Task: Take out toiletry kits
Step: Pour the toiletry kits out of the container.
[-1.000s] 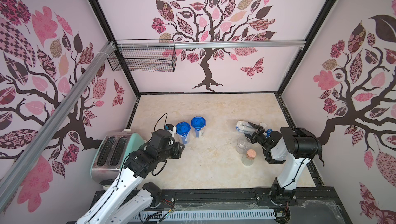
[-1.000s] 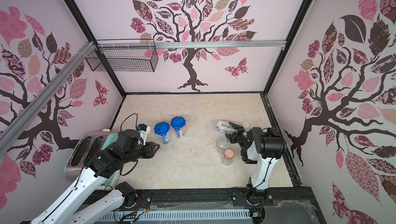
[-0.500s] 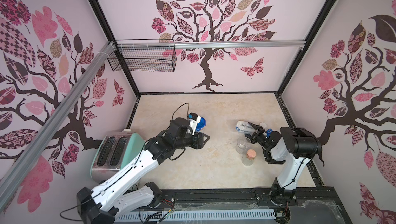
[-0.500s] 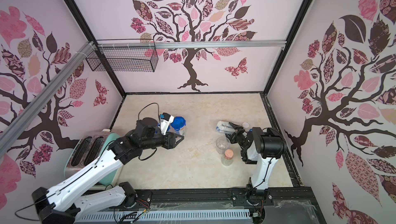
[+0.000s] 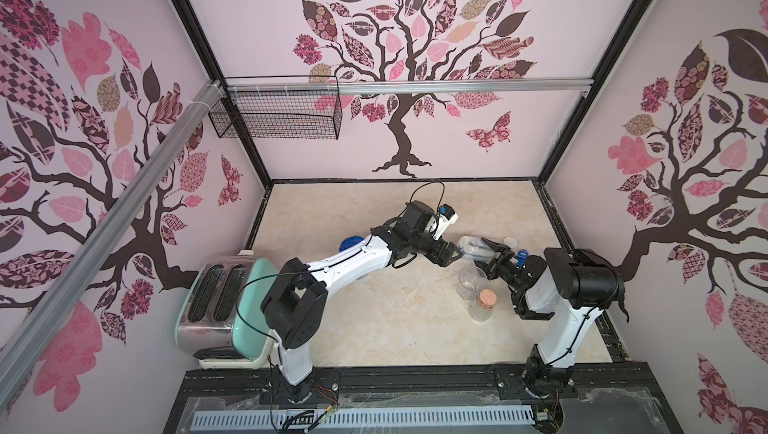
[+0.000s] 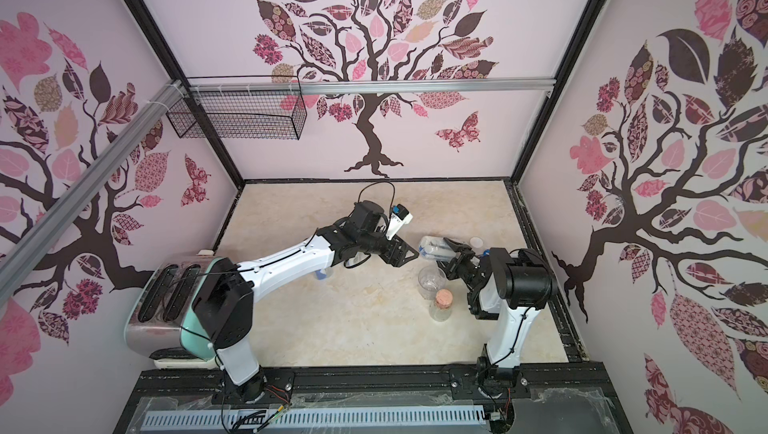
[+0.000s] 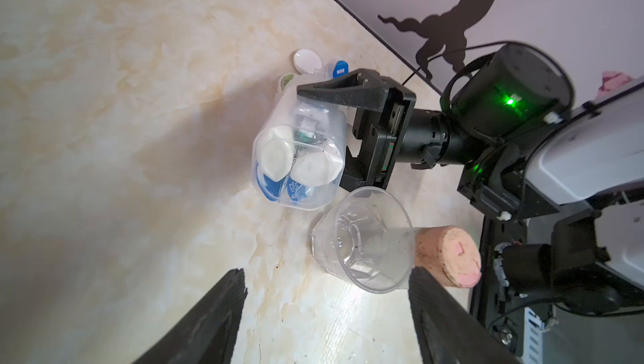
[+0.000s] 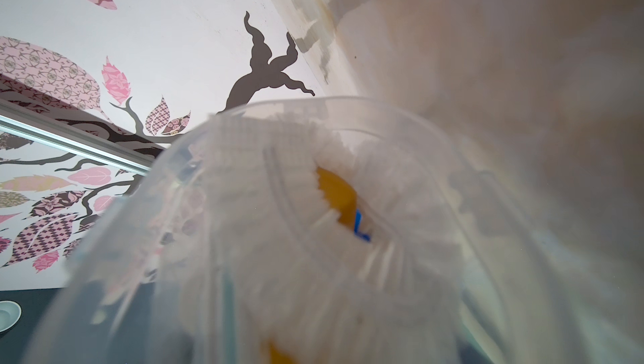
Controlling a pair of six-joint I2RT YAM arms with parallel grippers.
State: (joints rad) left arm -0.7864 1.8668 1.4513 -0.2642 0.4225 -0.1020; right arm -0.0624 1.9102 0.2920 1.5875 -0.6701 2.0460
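Left wrist view: right gripper (image 7: pixel 322 137) clasps a sideways clear jar (image 7: pixel 313 202) with the toiletry kit (image 7: pixel 277 156) inside. Left gripper (image 7: pixel 327 277) gapes wide, empty, just left of it.

I see one toiletry kit (image 7: pixel 296 163) packed in a clear jar (image 7: pixel 313 202) turned sideways, just beside the clear cup (image 7: pixel 362 240). Two white bottles (image 7: pixel 277 158) face base-out, with blue-and-white pieces (image 7: pixel 271 184) against them. Beyond the jar from the cup, a small round white tub (image 7: pixel 307 61) lies loose on the table (image 7: pixel 104 101).
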